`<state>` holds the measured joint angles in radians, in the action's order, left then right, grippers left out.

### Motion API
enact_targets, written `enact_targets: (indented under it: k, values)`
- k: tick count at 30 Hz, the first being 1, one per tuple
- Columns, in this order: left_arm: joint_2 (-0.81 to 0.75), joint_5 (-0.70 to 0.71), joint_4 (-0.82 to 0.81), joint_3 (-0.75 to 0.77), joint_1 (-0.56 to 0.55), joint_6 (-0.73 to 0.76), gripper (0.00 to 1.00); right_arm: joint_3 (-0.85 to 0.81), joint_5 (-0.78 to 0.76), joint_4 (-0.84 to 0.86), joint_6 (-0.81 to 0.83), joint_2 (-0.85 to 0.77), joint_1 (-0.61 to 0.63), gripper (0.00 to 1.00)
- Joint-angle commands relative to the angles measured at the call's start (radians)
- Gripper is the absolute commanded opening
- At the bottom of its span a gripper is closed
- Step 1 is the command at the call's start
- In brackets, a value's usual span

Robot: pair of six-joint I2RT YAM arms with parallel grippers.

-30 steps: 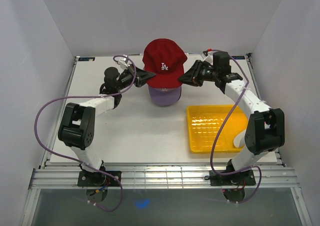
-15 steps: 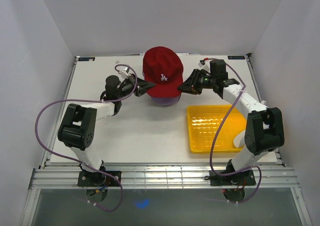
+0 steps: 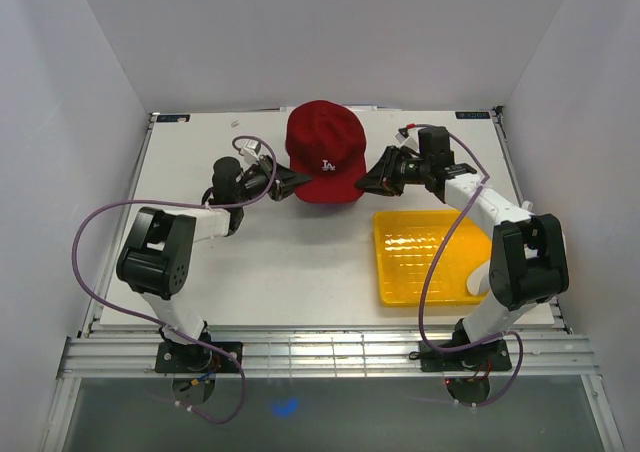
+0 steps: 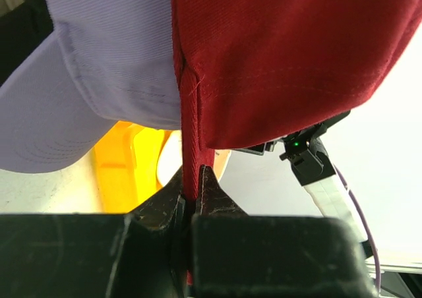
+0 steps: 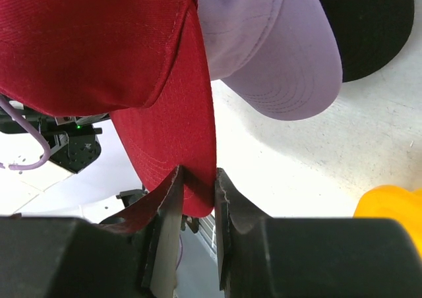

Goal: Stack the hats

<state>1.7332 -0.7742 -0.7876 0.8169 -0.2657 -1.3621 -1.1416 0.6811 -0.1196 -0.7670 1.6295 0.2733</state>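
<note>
Left wrist view showed the left gripper (image 4: 191, 182) pinched shut on the red hat (image 4: 277, 54) at its edge, with the lavender hat (image 4: 112, 67) just behind. In the right wrist view, the right gripper (image 5: 196, 179) clamped the red hat's opposite edge, a black hat (image 5: 366, 21) beyond. From above, the red hat sat at the table's (image 3: 250, 262) far middle, near the yellow tray (image 3: 381, 262). The hat seemed to be settling onto the pile; next, both grippers would need to let go and withdraw sideways. A second earlier it hung higher, the lavender brim showing below.
</note>
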Motion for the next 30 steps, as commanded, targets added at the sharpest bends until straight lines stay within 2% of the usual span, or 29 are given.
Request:
enact_targets:
  k: [1,29,30]
  values:
    - [0.006,-0.119,0.045,-0.039,-0.006,0.027,0.0,0.013,-0.133,0.055,0.066,0.007,-0.036,0.2]
    - [0.063,-0.08,0.186,-0.045,-0.003,0.109,0.0,0.037,-0.17,0.054,0.097,0.081,-0.049,0.19]
    - [0.062,-0.079,0.192,-0.042,-0.001,0.112,0.03,0.034,-0.172,0.052,0.097,0.081,-0.049,0.19]
